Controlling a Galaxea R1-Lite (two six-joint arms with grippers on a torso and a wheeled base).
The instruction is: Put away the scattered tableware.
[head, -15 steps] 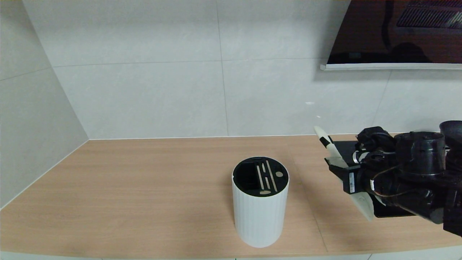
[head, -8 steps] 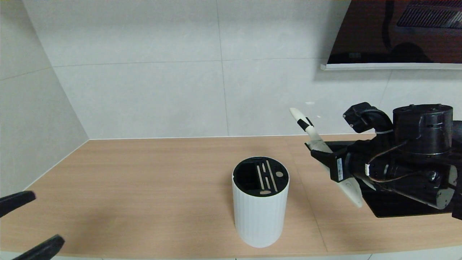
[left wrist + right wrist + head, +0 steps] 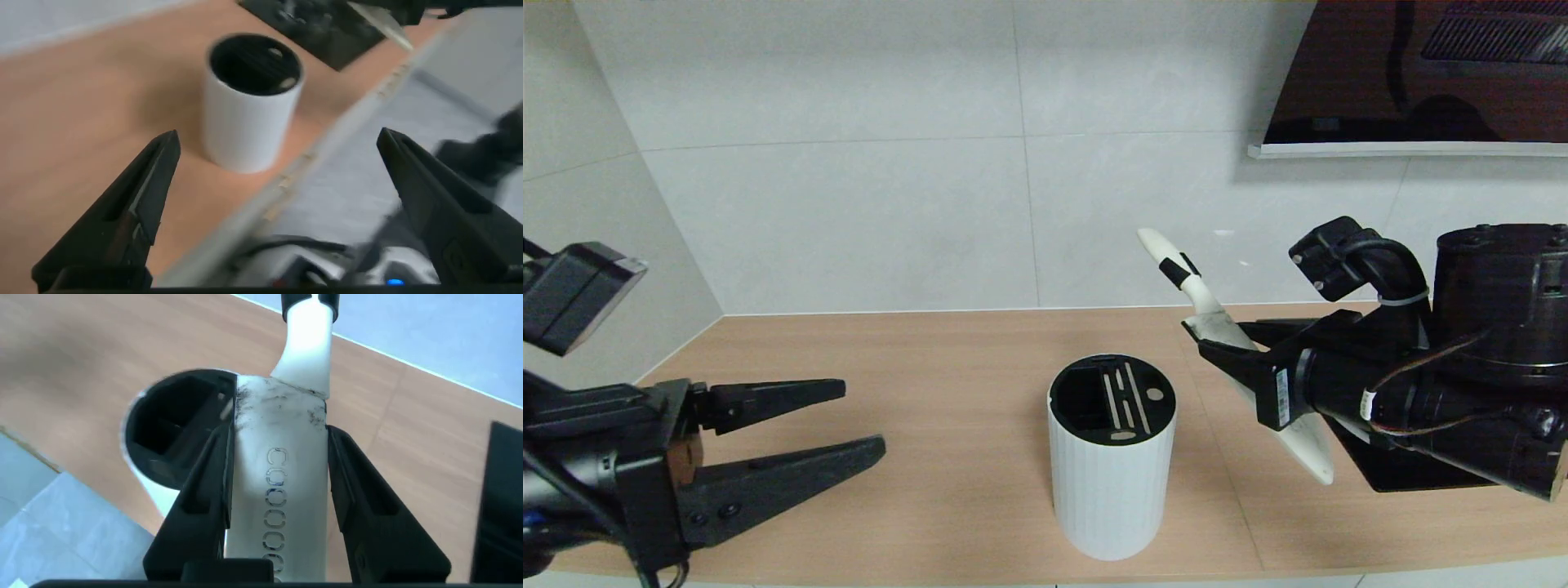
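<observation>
With the right gripper (image 3: pixel 1232 365) clamped on the knife (image 3: pixel 1192 287) blade, holder (image 3: pixel 1112 474) low ahead of its jaws, best tip the point down into a slot (image 3: pixel 1123 396) slowly; left gripper (image 3: pixel 859 415) jaws apart.

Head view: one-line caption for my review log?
Right gripper holds a white knife tilted above the counter beside a white slotted holder; left gripper open.

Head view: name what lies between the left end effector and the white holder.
Nothing but bare wooden countertop lies between the open left end effector and the white holder, as the head view shows.
</observation>
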